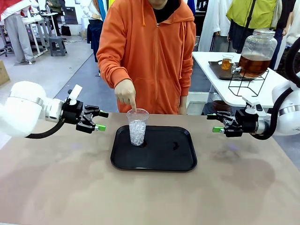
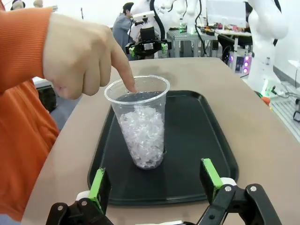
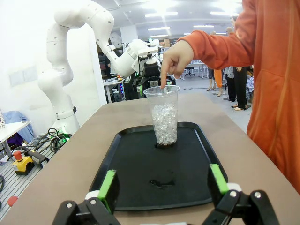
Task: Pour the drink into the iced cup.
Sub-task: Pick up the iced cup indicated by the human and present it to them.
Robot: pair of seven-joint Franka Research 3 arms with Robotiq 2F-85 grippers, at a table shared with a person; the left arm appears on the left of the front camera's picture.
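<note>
On the black tray (image 1: 187, 161) in the middle of the table, the iced cup (image 1: 138, 126) stands upright, and the person's hand (image 1: 124, 93) points one finger down into its mouth. The left gripper (image 1: 101, 121) and the right gripper (image 1: 213, 123) hang at each side of the tray, both with fingers apart and holding nothing.

I think the step in hand is to reach for the iced cup with the left gripper, because no vessel is taken yet. To do it well, the arm should grasp the vessel by its side and keep it upright on the way. The drink's vessel should be tilted slowly and only over the rim, after the finger is gone. Ice fills a good part of the cup, so a fast stream may splash.

The drink (image 1: 227, 63) is translucent amber-brown. It sits in a small clear glass on a dark tray on the white table (image 1: 211, 58) behind, at the right. A big jar (image 1: 257, 47) on a wire stand beside it holds liquid of the same colour. It is well apart from both grippers.
</note>
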